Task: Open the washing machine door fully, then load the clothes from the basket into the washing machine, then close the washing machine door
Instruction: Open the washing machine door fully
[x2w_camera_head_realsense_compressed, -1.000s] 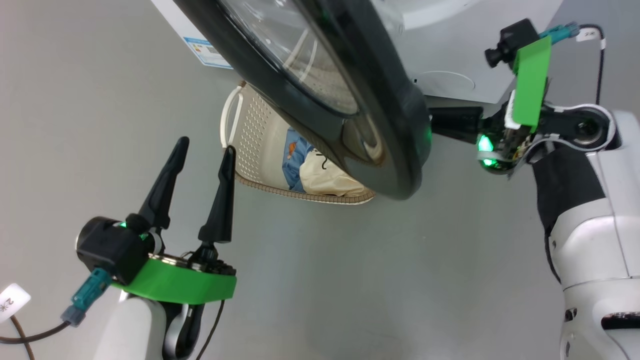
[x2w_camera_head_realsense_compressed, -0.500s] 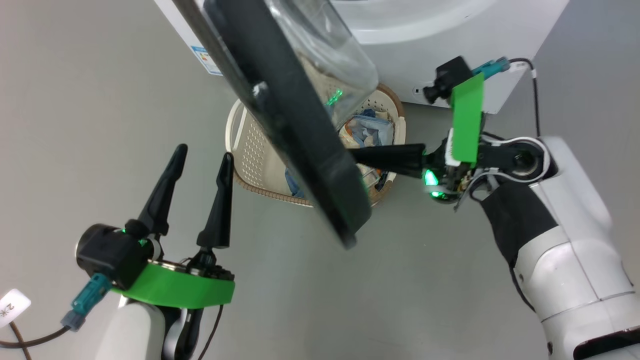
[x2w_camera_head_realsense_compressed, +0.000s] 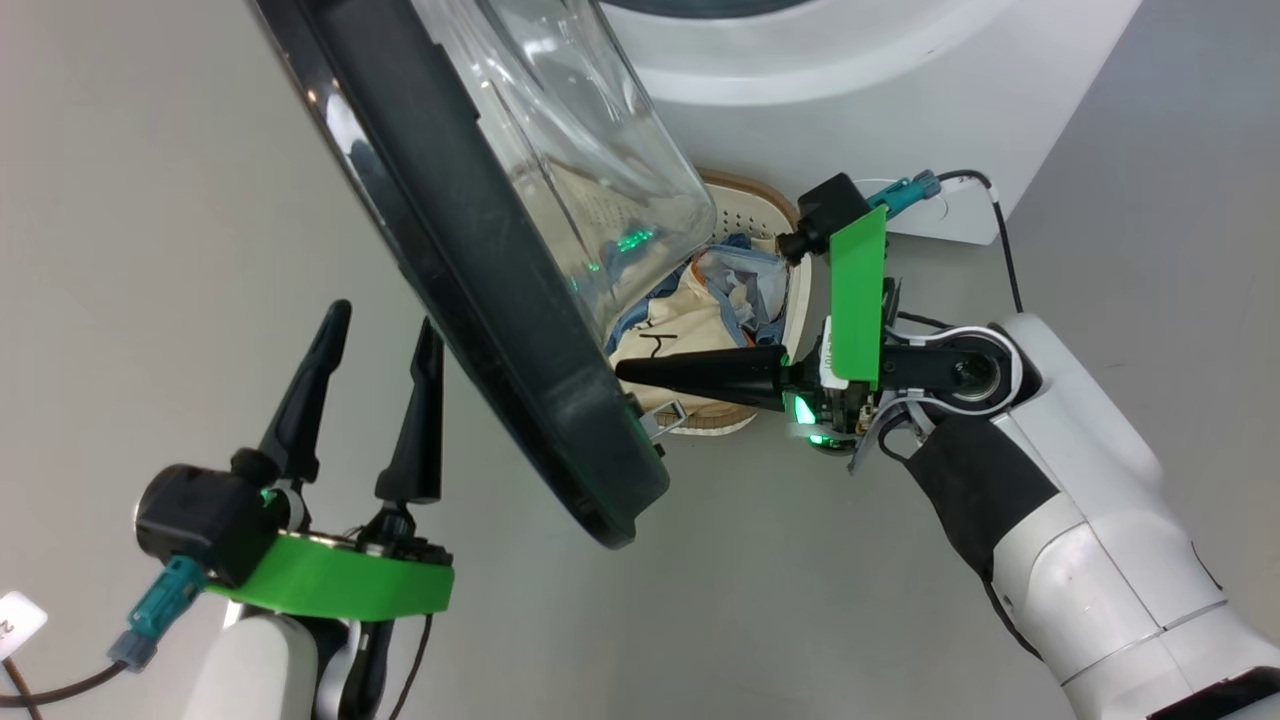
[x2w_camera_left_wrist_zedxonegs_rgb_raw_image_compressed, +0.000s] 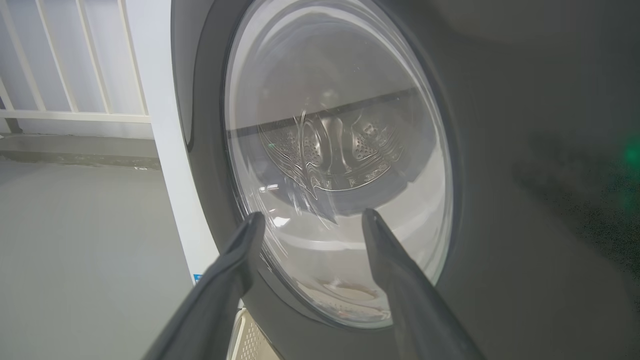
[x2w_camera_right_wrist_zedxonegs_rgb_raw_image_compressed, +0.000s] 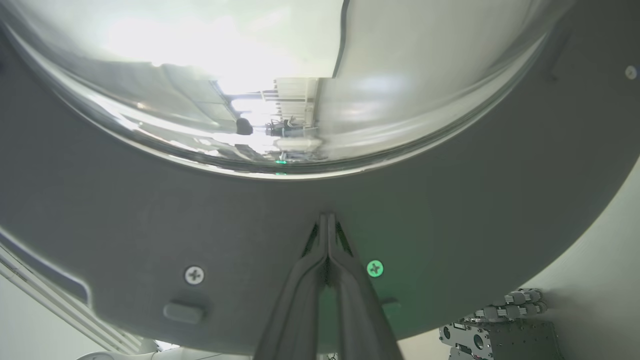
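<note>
Door-opening step underway; loading + closing not yet begun.
R gripper (x2w_camera_head_realsense_compressed: 625, 368): fingers shut together, empty, tips against inner dark ring of the washing machine door (x2w_camera_head_realsense_compressed: 480, 300), just below the glass bowl (x2w_camera_head_realsense_compressed: 580, 150). Door stands swung out from the washing machine (x2w_camera_head_realsense_compressed: 900, 90); judged part-open, not full. The clothes (x2w_camera_head_realsense_compressed: 700, 310) lie in the basket (x2w_camera_head_realsense_compressed: 745, 190), on floor betw. door and machine front. L gripper (x2w_camera_head_realsense_compressed: 385, 315) spread wide, empty, just beside door's outer face, i.e. in the swing path, tight there. Floor (x2w_camera_head_realsense_compressed: 150, 200) further left is open.
</note>
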